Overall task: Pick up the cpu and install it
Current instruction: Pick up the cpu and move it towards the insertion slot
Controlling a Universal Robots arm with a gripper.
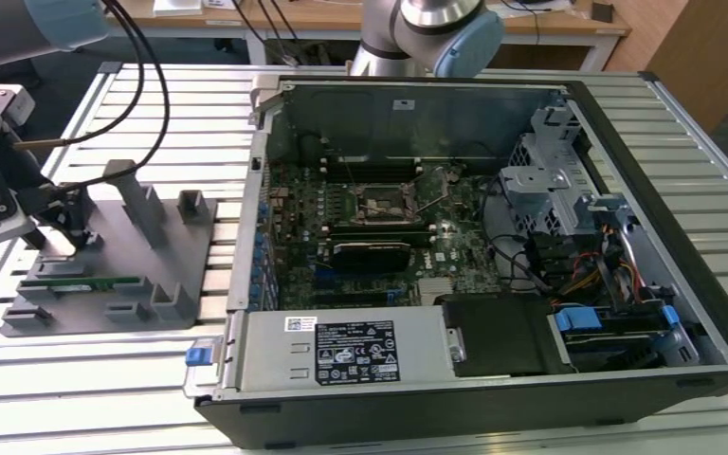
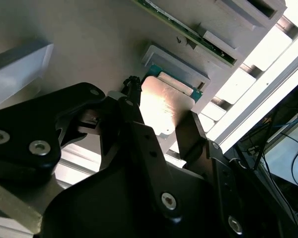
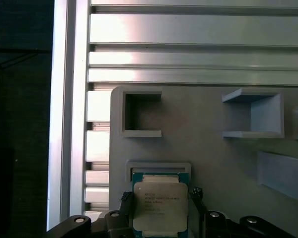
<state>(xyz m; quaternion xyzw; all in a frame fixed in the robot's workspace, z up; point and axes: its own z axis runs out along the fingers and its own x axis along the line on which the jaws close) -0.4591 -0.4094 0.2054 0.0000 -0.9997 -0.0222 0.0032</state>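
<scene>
- progress is judged early: the cpu [image 3: 159, 206] is seen lying flat in its shallow nest on the grey fixture plate [image 1: 124, 270], not yet lifted.
- the tool [image 1: 56, 245] is held low over that nest, at nine o'clock in the exterior view. in both wrist views it is set astride the cpu, one finger [image 3: 125, 197] at each side.
- no gap is made out at either side in the first wrist view, so the tool is judged clenched on the chip rather than released.
- the socket [image 1: 381, 201] is found on the board inside the open computer case [image 1: 491, 114], at three o'clock from the fixture plate and well apart from it. the lift, the carry and the seating are all judged left to do.
- a green memory stick [image 1: 80, 282] is laid on the plate, near the tool at its six o'clock.
- the slatted metal surface [image 1: 149, 104] is loaded with both plate and case. black cables [image 1: 149, 85] are draped across it at eleven o'clock.
- wooden desks [image 1: 338, 17] are seen at twelve o'clock, at the back of the room.
</scene>
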